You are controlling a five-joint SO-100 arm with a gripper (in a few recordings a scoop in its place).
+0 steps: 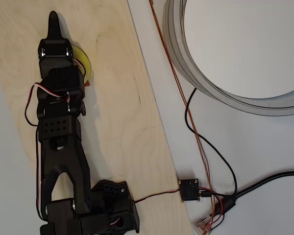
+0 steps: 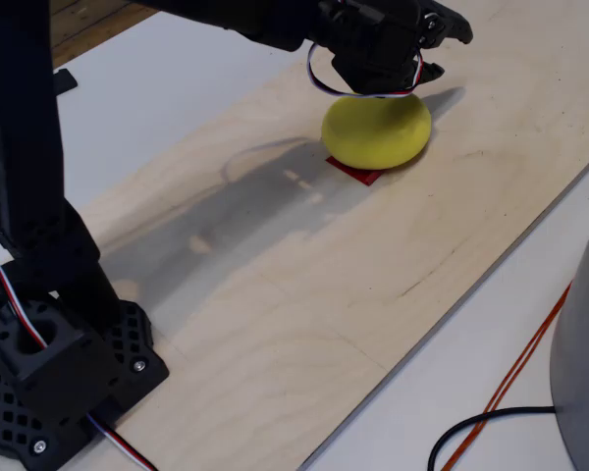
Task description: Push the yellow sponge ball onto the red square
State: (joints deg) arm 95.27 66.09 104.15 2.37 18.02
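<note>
the board (image 2: 304, 294) is a pale plywood sheet lying on a white table (image 1: 245, 147). the black arm (image 1: 59, 132) reaches along it from its base at the near end.

the task looks close to done, as i judge it. in the fixed view the ball (image 2: 377, 130) sits on the board over most of the square (image 2: 356, 172), with only a thin red strip and one corner showing at the ball's near side. in the overhead view a sliver of ball (image 1: 83, 62) shows at the right of the arm, and a red speck (image 1: 86, 83) just below it. what may be left is a small nudge to centre the ball, if any.

the gripper (image 2: 412, 39) hangs right over the ball, touching or nearly touching its top. its jaws stand part open, as the fixed view shows. one finger (image 1: 53, 24) points past the ball in the overhead view.

hidden: most of the square under the ball, most of the ball under the arm from above, and whether the gripper truly presses on the ball.
</note>
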